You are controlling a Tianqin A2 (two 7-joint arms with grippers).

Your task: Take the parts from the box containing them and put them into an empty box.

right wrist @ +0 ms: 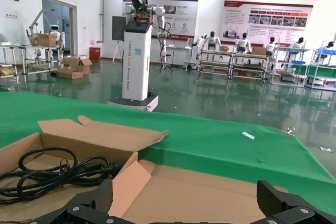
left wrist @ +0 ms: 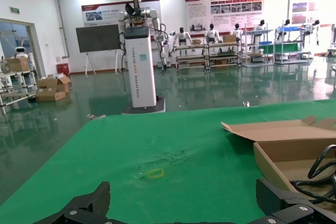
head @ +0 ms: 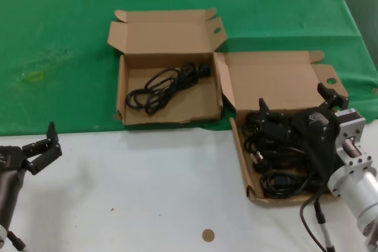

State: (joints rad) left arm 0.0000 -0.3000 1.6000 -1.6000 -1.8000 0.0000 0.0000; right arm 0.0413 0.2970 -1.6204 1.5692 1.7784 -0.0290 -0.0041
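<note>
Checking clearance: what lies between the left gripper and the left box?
Head view: only bare white tabletop and green cloth between the left gripper and the left box.

Hidden and cut-off parts

The right hand (head: 295, 107) and its arm cover much of the cords (head: 277, 163) in the right box (head: 239, 140), so their number cannot be told. The left arm is cut by the picture's edge. In both wrist views only the fingertips (left wrist: 89, 203) show.
</note>
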